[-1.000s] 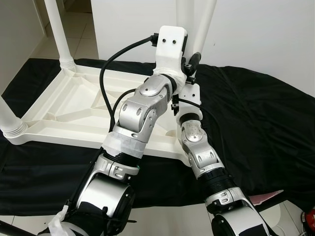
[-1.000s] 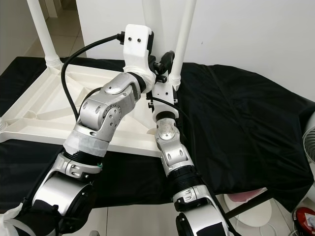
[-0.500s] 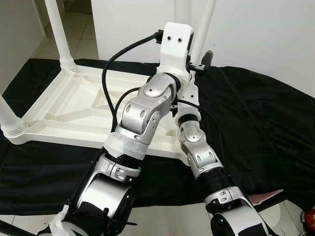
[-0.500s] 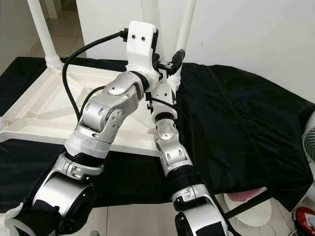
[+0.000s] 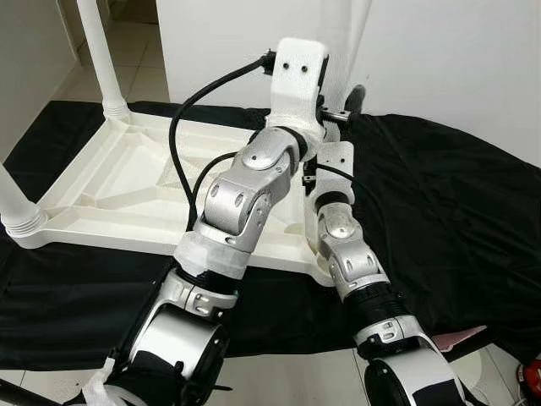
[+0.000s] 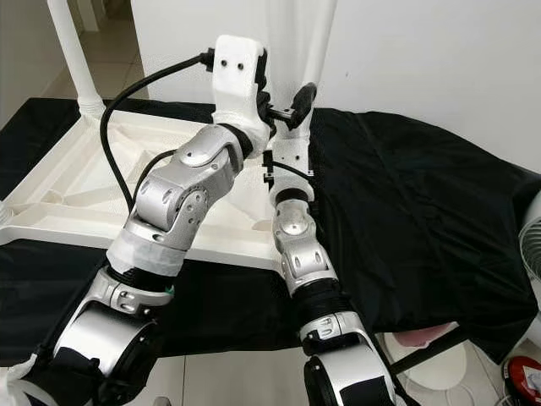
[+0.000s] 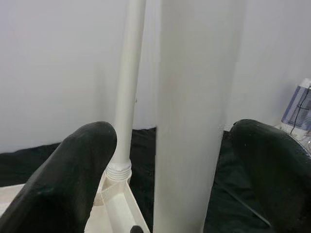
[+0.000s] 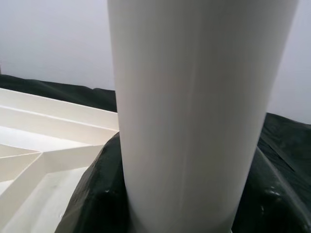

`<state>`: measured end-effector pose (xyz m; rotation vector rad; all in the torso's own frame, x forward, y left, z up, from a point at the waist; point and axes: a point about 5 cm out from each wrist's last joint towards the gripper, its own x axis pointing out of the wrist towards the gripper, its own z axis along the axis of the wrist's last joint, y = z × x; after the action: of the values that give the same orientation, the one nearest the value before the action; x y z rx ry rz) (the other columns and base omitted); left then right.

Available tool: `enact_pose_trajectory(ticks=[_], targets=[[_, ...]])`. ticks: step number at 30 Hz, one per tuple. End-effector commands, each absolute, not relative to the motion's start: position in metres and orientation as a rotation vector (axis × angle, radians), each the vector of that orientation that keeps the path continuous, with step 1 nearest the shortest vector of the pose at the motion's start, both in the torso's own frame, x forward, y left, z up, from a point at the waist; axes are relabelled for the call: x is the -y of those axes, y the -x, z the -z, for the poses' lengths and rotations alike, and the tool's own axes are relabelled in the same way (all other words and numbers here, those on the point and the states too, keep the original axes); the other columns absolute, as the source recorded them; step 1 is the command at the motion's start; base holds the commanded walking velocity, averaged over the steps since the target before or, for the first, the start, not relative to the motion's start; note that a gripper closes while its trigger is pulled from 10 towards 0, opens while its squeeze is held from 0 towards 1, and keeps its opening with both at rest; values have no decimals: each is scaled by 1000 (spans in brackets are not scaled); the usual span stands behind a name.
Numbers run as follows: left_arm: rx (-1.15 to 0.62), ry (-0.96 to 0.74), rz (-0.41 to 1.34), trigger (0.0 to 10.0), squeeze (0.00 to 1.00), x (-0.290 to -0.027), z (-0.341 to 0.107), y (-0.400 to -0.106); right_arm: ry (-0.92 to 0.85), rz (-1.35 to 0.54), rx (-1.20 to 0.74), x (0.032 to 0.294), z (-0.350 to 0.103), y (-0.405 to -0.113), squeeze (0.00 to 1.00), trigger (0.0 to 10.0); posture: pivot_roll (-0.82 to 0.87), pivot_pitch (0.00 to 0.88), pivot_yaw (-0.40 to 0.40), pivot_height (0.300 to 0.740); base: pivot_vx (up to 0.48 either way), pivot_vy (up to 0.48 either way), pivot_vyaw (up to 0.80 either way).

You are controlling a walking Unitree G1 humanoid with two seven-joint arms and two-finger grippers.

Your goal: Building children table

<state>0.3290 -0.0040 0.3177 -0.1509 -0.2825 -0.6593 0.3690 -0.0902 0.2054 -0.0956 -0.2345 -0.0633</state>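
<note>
The white children's table [image 5: 101, 194] lies upside down on a black cloth. Upright legs stand at its far-left corner [image 5: 95, 51], near-left corner [image 5: 13, 199] and far-right corner [image 7: 127, 97]. A loose white leg [image 5: 358, 34] stands upright over the table's right side, its lower end hidden behind my arms. My right gripper [image 8: 184, 194] is shut on this leg low down, black fingers [image 8: 95, 194] pressed to both sides. Higher up, my left gripper [image 7: 175, 127] is open around the same leg, with a gap beside one finger [image 7: 73, 179].
The black cloth [image 5: 456, 211] covers a raised surface to the right of the table. A white wall [image 5: 456, 59] rises close behind. A pink and white object [image 6: 423, 342] and a red item [image 6: 524, 376] lie at the near right on the tiles.
My left wrist has turned and its black finger has swung to the right along the leg. My right forearm has shifted slightly right. The table has not moved.
</note>
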Motion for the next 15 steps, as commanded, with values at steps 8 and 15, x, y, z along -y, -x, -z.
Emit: enact_pose_trajectory(ticks=[8, 15], targets=[[310, 202, 724, 10000, 0, -7, -317, -323, 42, 98, 224, 107, -202, -369, 0, 10000, 79, 40, -72, 740, 0, 0, 0], [289, 186, 617, 10000, 0, -32, -303, -332, 34, 75, 197, 116, -189, -363, 0, 10000, 77, 40, -82, 740, 0, 0, 0]])
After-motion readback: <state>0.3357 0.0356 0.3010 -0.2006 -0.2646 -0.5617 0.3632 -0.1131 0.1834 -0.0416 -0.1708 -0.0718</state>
